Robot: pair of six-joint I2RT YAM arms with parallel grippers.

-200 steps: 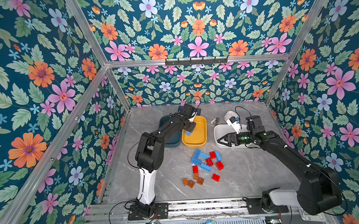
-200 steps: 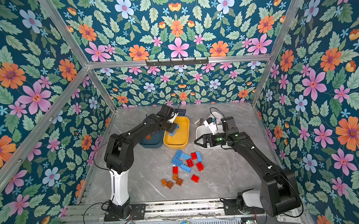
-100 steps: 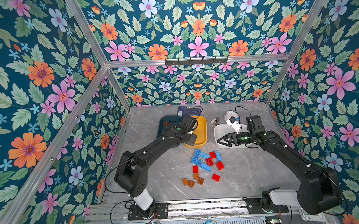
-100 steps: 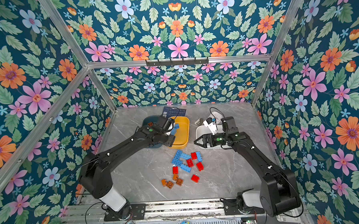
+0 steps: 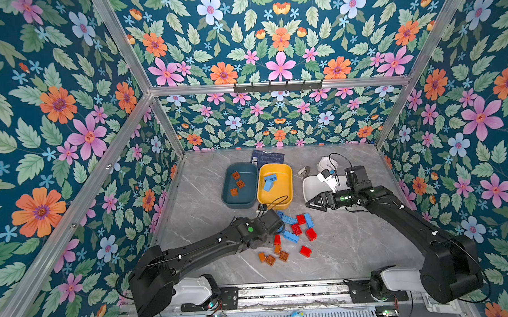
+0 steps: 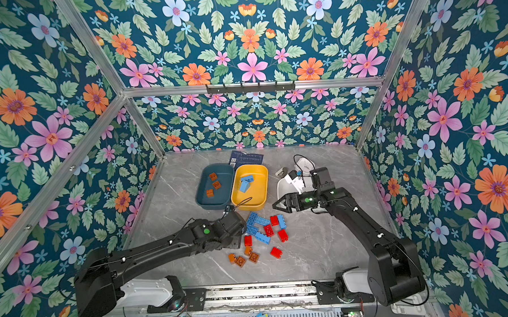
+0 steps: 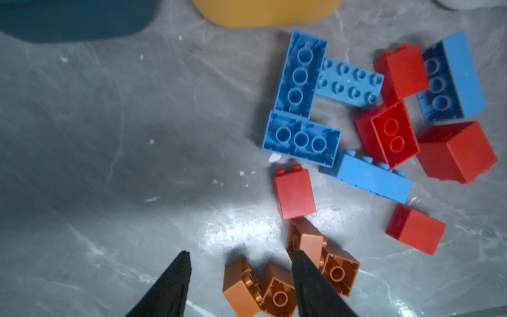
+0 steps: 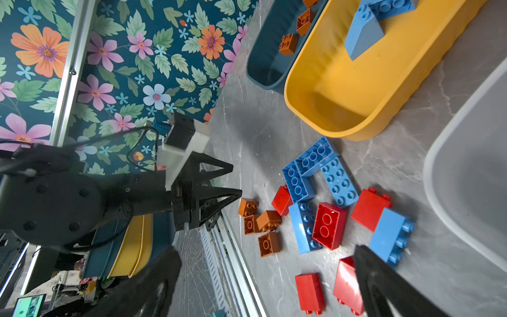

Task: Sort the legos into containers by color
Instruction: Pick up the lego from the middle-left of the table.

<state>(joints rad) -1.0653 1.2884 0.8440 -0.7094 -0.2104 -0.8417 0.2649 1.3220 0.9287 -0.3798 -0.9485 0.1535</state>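
Left wrist view: my left fingers, half-spread and empty, hang over brown-orange studded plastic bricks to grab one; right fingers wide, empty.

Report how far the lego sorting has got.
Done: three brown-orange bricks lie in the teal tub, two light blue bricks in the yellow tub. In hand: nothing; the left gripper is open over the loose brown ones, the right gripper open by the white tub, where no brick shows. Left on the table: four brown, five blue, five red bricks.

Much of the white tub behind the right arm.
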